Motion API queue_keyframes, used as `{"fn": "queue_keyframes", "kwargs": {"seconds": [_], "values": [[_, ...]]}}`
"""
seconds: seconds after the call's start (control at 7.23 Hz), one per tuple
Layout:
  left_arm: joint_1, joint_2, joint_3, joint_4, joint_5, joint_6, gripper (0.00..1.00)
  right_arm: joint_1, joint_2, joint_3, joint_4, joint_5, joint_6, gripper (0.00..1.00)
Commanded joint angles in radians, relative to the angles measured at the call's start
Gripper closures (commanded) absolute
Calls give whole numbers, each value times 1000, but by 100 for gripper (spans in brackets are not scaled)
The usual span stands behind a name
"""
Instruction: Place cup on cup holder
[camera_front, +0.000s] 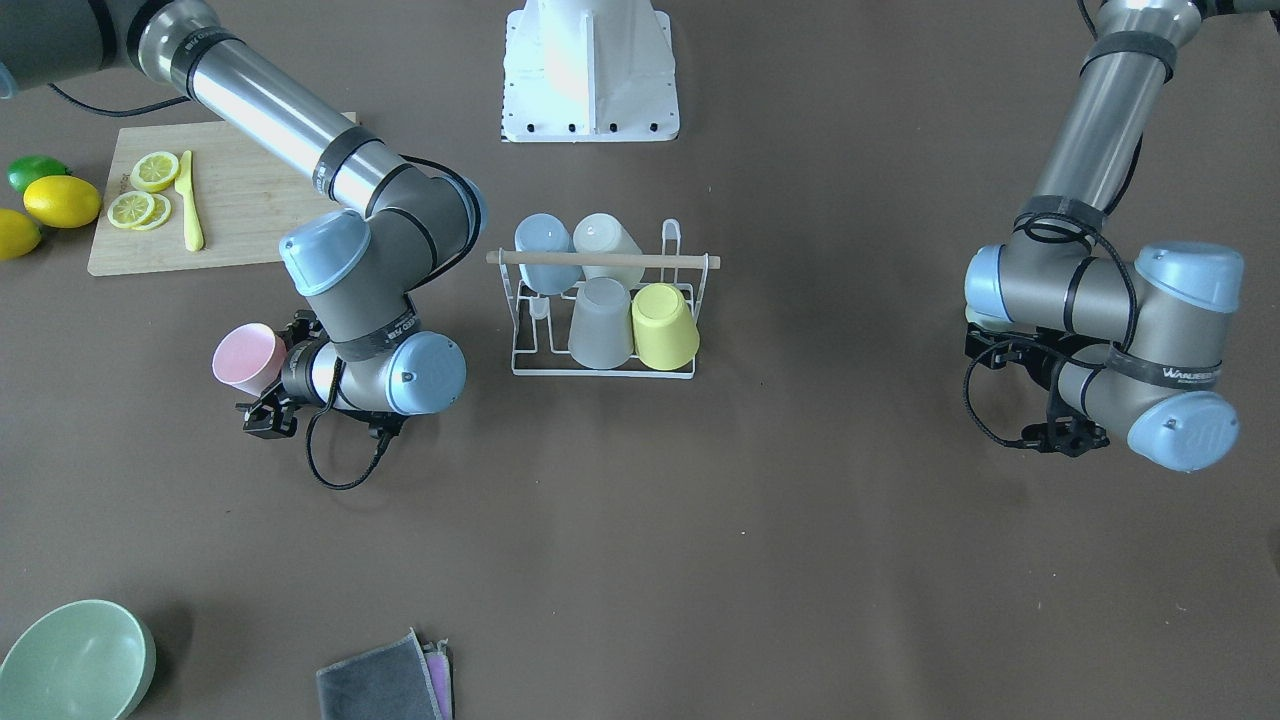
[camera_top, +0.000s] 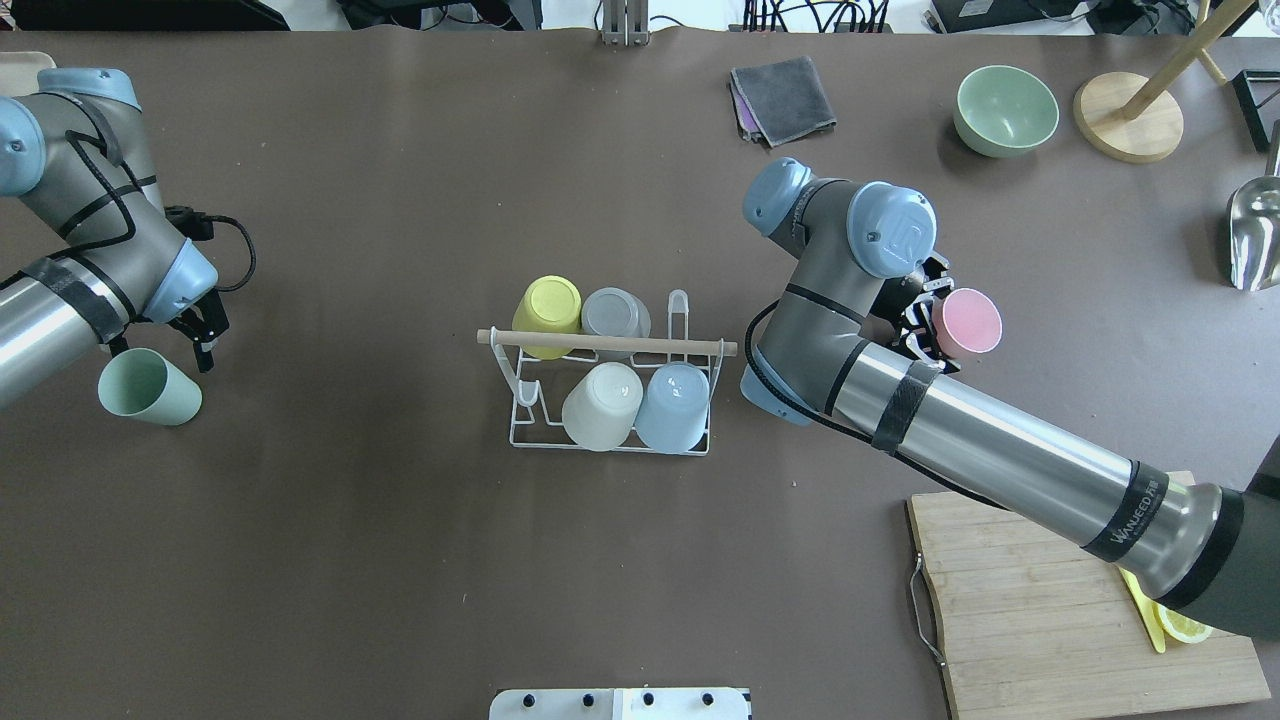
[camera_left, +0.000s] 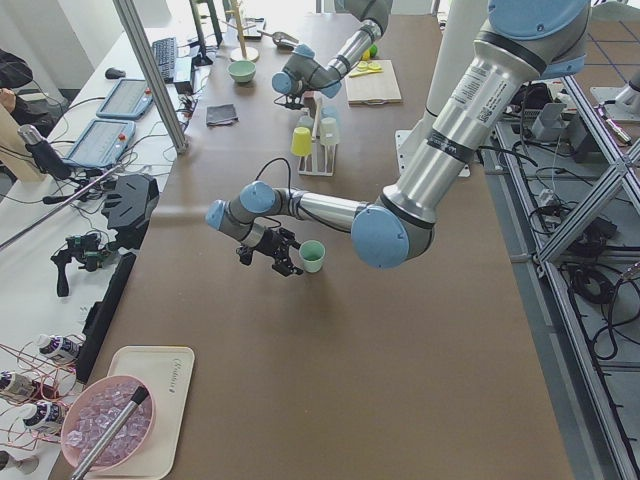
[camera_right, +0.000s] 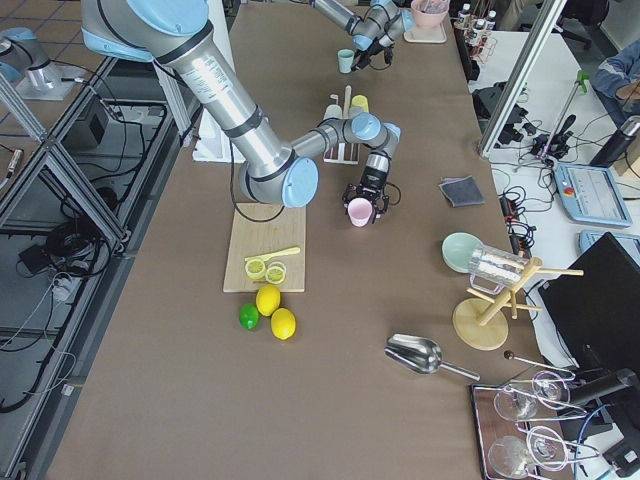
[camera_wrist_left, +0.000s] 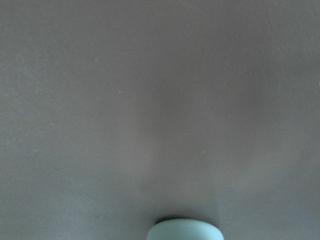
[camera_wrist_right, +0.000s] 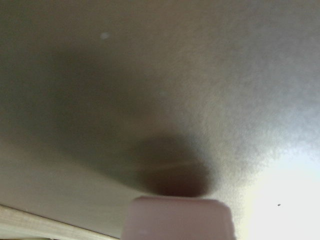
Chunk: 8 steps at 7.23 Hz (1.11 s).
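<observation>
The cup holder (camera_top: 610, 343), a white wire rack with a wooden rod on top, stands mid-table and carries a yellow (camera_top: 548, 308), a grey (camera_top: 612, 314), a white (camera_top: 602, 404) and a blue cup (camera_top: 673, 405) upside down; it also shows in the front-facing view (camera_front: 603, 260). My right gripper (camera_top: 925, 325) is open around a pink cup (camera_top: 967, 322) to the right of the holder; the cup also shows in the front-facing view (camera_front: 250, 357). My left gripper (camera_top: 190, 350) is open beside a pale green cup (camera_top: 150, 388) far to the left.
A wooden cutting board (camera_front: 230, 215) with lemon slices and a yellow knife lies near the right arm, with lemons (camera_front: 62, 200) and a lime beside it. A green bowl (camera_top: 1005, 108), a grey cloth (camera_top: 785, 95), a wooden stand (camera_top: 1128, 118) and a metal scoop (camera_top: 1255, 230) sit at the far right.
</observation>
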Motion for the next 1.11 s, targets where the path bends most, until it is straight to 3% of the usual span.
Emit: {"fn": "queue_keyframes", "kwargs": {"seconds": [0.0,0.97], "values": [[8,17,-1,7,-13,19,2,0,-15,9,13,0,1,0],[15,19,-2,48,-32,67,2,2,-27,18,13,2,1,0]]}}
